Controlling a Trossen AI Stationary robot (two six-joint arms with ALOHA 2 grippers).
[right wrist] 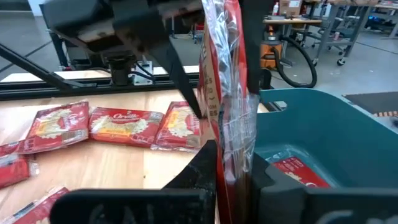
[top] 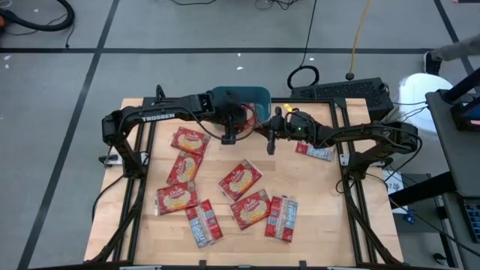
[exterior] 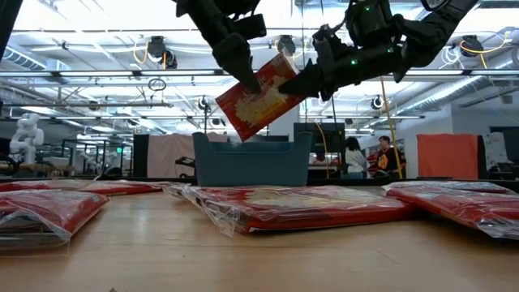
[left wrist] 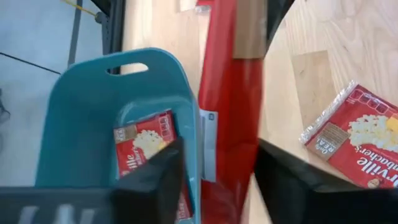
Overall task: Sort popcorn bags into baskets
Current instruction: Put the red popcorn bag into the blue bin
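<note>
One red popcorn bag (exterior: 258, 99) hangs tilted in the air, just on the near side of the teal tub (top: 247, 96). My right gripper (right wrist: 233, 180) is shut on it. My left gripper (left wrist: 217, 180) is open, with one finger on each side of the same bag (left wrist: 229, 106). In the low view the left gripper (exterior: 250, 79) shows at the bag's upper left and the right gripper (exterior: 306, 81) at its upper right. Another red bag (left wrist: 146, 146) lies inside the tub. Several more bags lie flat on the table (top: 240, 180). My right gripper pinches the bag's upper right end (right wrist: 231, 146) between its two fingers, across the bag's flat faces. It comes from the table's right side, slanting a little down. The bag is lifted clear and tilted, its lower end (exterior: 231, 118) toward the left. My left gripper's fingers (left wrist: 283, 177) stand close on both sides of the bag, coming from above. I cannot tell whether they touch it.
Bags lie spread over the table's middle and near part (top: 184, 166) (top: 250, 208) (top: 281, 217). One bag lies under the right arm (top: 315, 152). A keyboard (top: 341, 90) sits at the far right. The tub (exterior: 251, 161) stands at the far edge. People show in the room beyond.
</note>
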